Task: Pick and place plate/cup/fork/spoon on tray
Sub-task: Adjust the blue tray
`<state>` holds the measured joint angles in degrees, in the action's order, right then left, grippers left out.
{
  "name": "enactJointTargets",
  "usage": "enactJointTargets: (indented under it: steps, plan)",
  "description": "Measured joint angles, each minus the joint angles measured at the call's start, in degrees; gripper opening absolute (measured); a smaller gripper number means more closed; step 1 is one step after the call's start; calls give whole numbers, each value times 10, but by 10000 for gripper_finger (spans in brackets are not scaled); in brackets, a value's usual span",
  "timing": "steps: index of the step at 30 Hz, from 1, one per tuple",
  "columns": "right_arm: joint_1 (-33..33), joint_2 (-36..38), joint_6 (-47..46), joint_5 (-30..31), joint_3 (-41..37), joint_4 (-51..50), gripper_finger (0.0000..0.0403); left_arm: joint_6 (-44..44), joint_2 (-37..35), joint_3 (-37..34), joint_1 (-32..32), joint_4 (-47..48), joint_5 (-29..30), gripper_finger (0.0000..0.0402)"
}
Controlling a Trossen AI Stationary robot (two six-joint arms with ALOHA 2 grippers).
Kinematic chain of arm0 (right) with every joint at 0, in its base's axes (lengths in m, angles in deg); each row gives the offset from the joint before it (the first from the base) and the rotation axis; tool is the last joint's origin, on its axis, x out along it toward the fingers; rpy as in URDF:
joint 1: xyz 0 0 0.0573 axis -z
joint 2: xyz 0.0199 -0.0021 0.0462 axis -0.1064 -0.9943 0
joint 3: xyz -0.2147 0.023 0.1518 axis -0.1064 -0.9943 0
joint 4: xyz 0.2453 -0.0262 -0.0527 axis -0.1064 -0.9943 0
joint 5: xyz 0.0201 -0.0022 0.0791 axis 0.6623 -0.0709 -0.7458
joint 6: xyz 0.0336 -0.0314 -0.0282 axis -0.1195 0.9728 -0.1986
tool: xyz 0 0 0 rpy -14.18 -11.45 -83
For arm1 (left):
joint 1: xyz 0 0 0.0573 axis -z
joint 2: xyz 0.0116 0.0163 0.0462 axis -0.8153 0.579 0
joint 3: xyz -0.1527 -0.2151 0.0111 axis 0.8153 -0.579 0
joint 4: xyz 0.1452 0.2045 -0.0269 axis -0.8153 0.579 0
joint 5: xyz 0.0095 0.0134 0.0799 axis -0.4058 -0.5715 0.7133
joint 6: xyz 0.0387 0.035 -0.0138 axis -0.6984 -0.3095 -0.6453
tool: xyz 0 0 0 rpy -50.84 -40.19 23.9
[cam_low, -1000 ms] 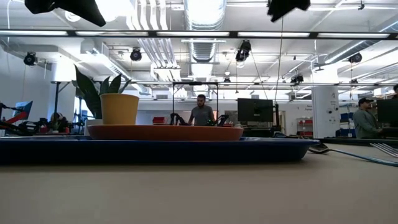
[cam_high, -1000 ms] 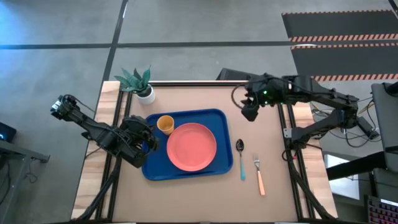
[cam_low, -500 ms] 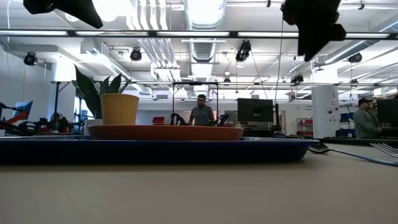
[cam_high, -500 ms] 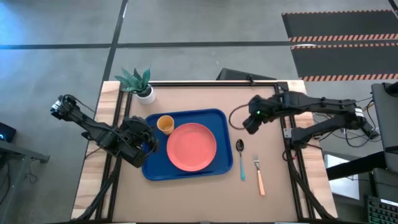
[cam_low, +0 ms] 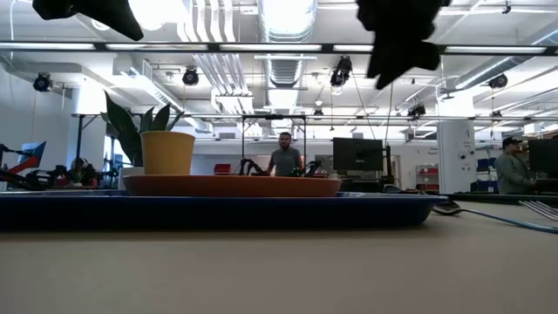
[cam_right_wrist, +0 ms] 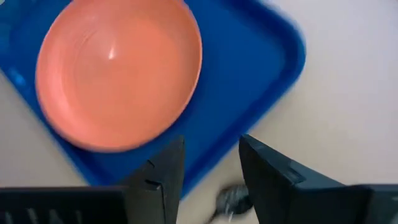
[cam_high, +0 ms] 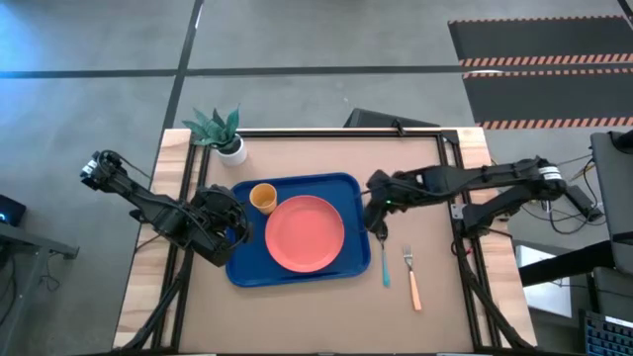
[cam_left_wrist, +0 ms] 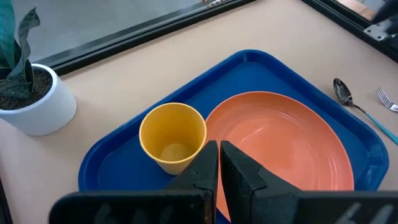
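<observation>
High view first: your right gripper [cam_high: 377, 210] has swung in from the far side of the table over the last second and now hangs high above the bowl end of the spoon [cam_high: 383, 251], right beside the tray [cam_high: 297, 184] rim. Its fingers [cam_right_wrist: 163, 174] stand spread with a clear gap, narrowing slightly as it arrives, and nothing is between them; in the right wrist view the spoon's bowl shows just under that gap. The plate [cam_high: 305, 233] and the cup [cam_high: 263, 198] already sit on the tray, the cup touching or nearly touching the plate's edge. The spoon and the fork [cam_high: 410, 274] lie side by side on the bare table just beside the tray, so you are likely lining up for the spoon, with two pieces left. Your left gripper [cam_left_wrist: 219, 163] waits over the tray's left edge, fingers pressed together and empty. Expect a thin, flat handle that needs a low, squared pinch.
</observation>
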<state>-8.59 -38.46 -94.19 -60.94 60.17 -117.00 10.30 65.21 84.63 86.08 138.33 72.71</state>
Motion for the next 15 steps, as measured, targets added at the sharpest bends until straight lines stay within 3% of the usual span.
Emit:
enactJointTargets:
  steps: [7,15]
  plan:
    - [25,-90,136,-8,62,23,21,0,0,1,0,0,0,0]
    - [67,-163,217,4,126,-33,8,-1,0,1,0,0,-16,0]
